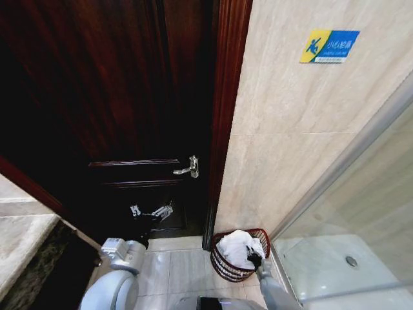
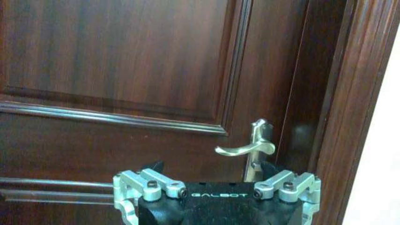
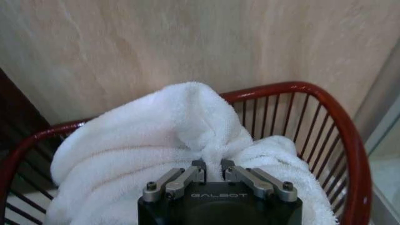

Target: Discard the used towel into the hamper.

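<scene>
Over the hamper (image 1: 227, 266) | white towel (image 3: 162, 140) is pinched by right gripper (image 3: 211, 169), bunched inside rim | left gripper (image 1: 152, 212) is held spread, empty, near door handle (image 2: 250, 145)

a dark wooden door (image 1: 116, 97) with raised panels fills the left, its silver lever handle (image 1: 188, 168) near the door frame (image 1: 226, 116). beside the frame rises a beige tiled wall (image 1: 290, 129) carrying a blue and yellow caution sign (image 1: 329, 46). a glass shower partition (image 1: 361, 194) slants at the right, with a round drain (image 1: 351, 261) in the shower floor behind it. pale floor tiles (image 1: 171, 271) lie below the door.
</scene>
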